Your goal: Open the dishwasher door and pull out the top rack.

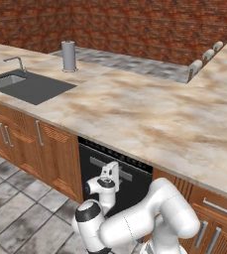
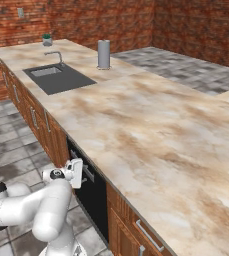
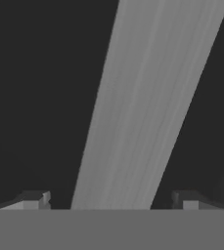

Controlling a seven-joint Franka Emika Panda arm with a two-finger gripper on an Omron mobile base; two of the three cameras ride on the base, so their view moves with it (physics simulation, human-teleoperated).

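Under the worktop [image 1: 149,114] the door [image 1: 135,191] is still closed, and the gripper [image 3: 111,197], spread with a finger either side of the grey handle [image 3: 143,107], is lining up the grasp: next it should pinch, then pull outward and down.

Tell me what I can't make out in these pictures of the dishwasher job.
- Top rack: behind the shut door, both base views.
- Door's lower part: covered by the arm in the left base view.
- Handle ends: cut off by the hand view's edges.
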